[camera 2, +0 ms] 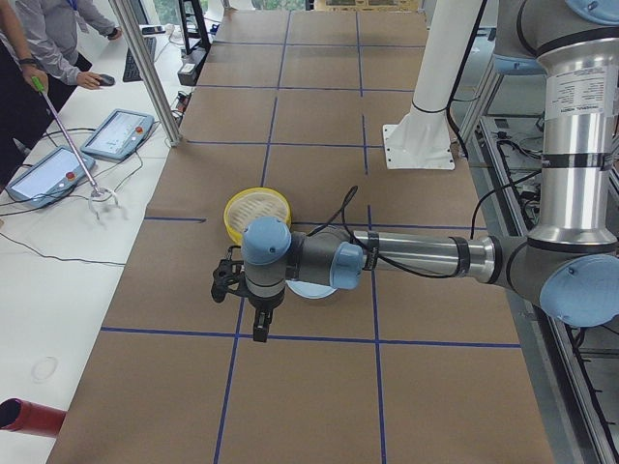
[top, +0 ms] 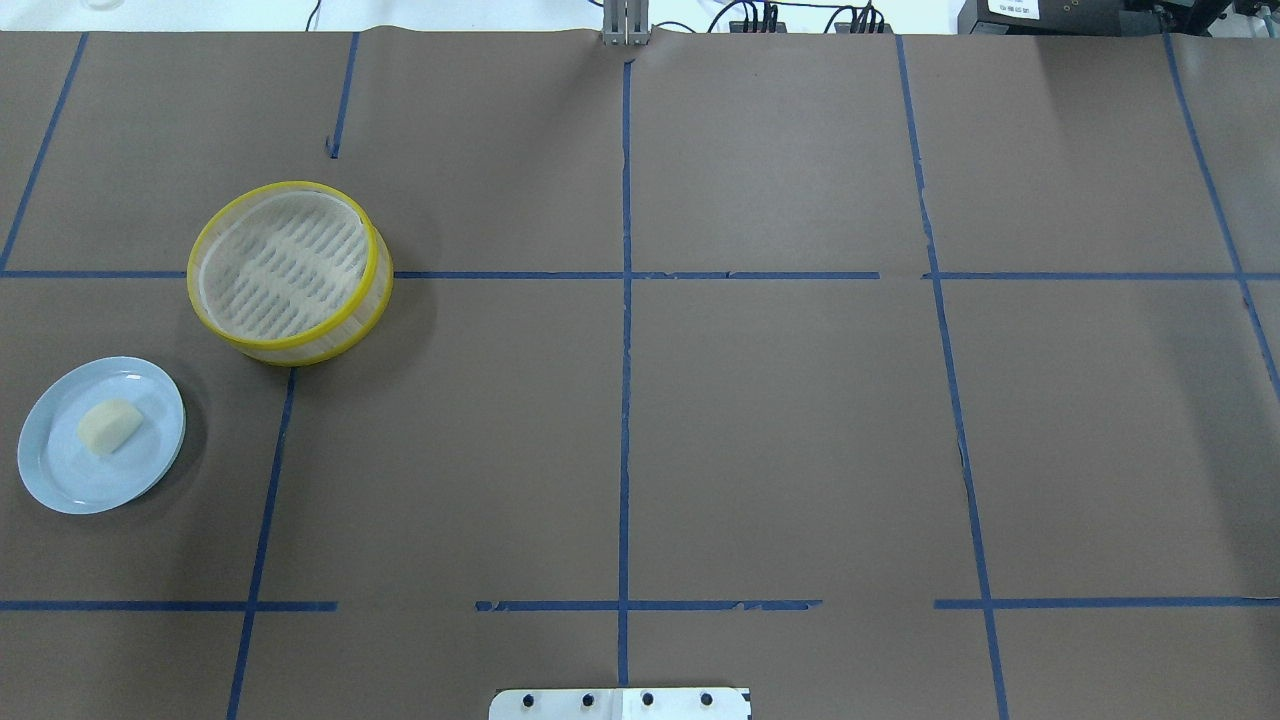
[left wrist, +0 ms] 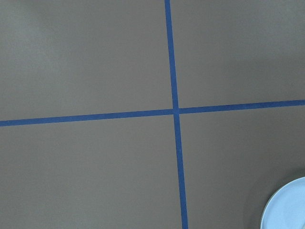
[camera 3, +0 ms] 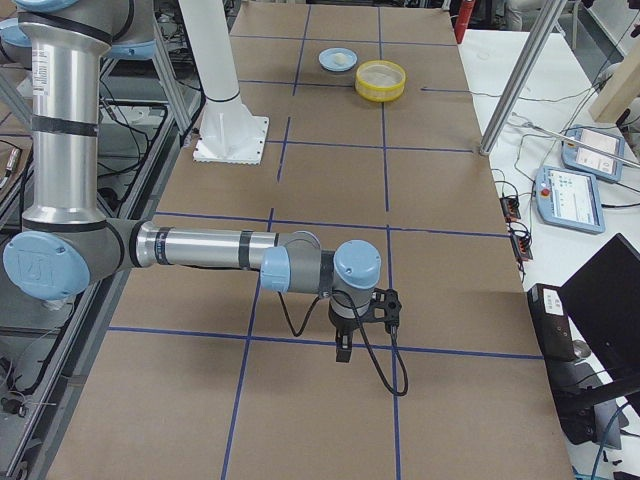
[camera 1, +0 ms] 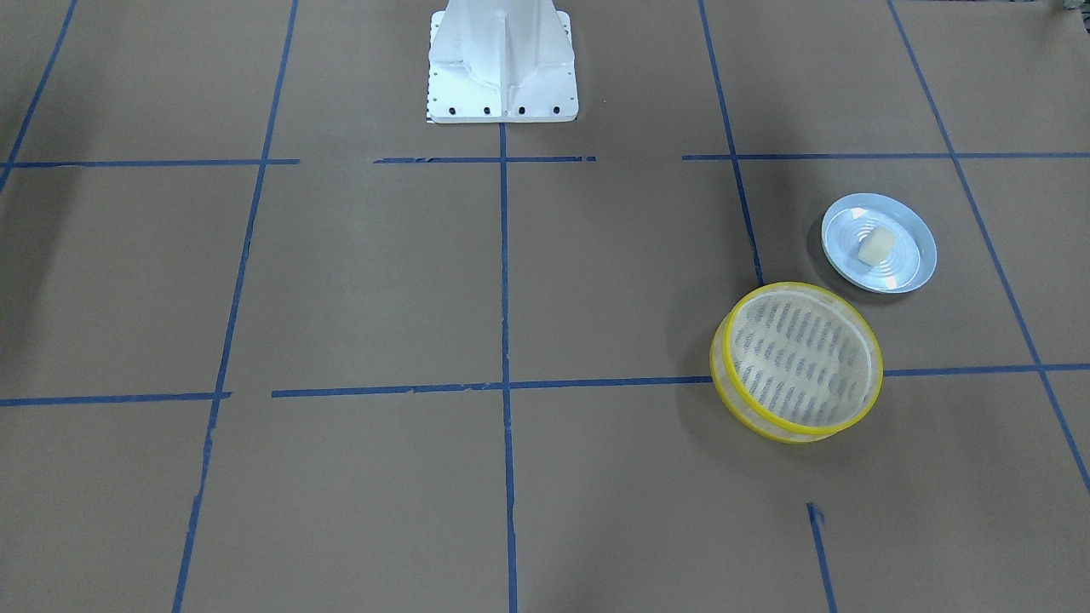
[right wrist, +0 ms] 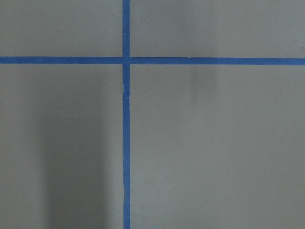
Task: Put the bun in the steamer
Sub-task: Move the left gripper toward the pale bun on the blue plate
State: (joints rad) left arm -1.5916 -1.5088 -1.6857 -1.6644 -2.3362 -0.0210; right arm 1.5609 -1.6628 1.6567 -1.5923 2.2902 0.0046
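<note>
The bun is a small cream-white lump lying on a light blue plate at the table's left side; it also shows in the front view. The steamer, a round basket with yellow rims, stands empty just beyond the plate and shows in the front view too. My left gripper hangs above the table near the plate, pointing down. My right gripper hangs over the table's far right end. Both show only in side views, so I cannot tell whether they are open or shut.
The brown table is marked with a blue tape grid. The robot's white base stands at the table's middle edge. The plate's rim shows in the left wrist view's corner. Operators and tablets are beside the table.
</note>
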